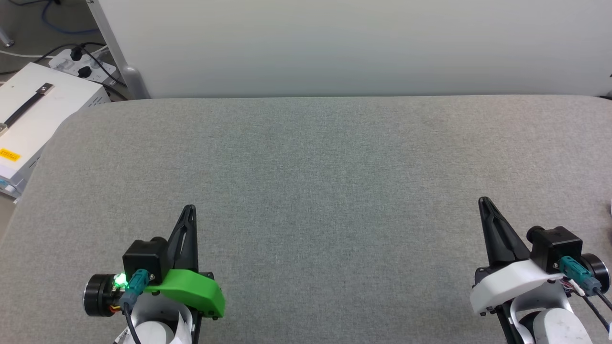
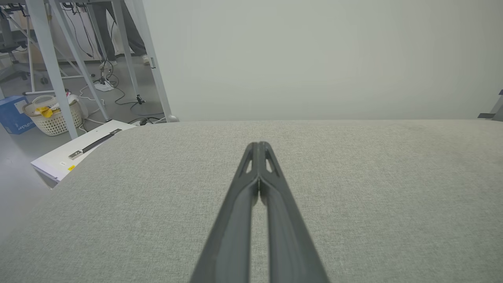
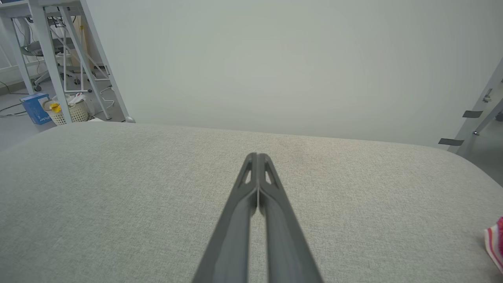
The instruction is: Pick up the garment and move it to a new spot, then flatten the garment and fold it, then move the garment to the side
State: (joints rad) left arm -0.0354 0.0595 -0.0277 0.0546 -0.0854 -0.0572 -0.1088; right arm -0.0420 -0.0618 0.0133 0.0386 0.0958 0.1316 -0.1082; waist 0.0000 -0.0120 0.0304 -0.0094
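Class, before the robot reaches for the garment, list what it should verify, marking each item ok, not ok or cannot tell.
1. Left gripper holds nothing: ok.
2. Right gripper holds nothing: ok.
3. Grippers opened for a grasp: not ok, both shut.
4. Garment located: ok, a red-and-white edge lies on the table, to the right gripper's right.
5. How the garment lies, flat or bunched: cannot tell.
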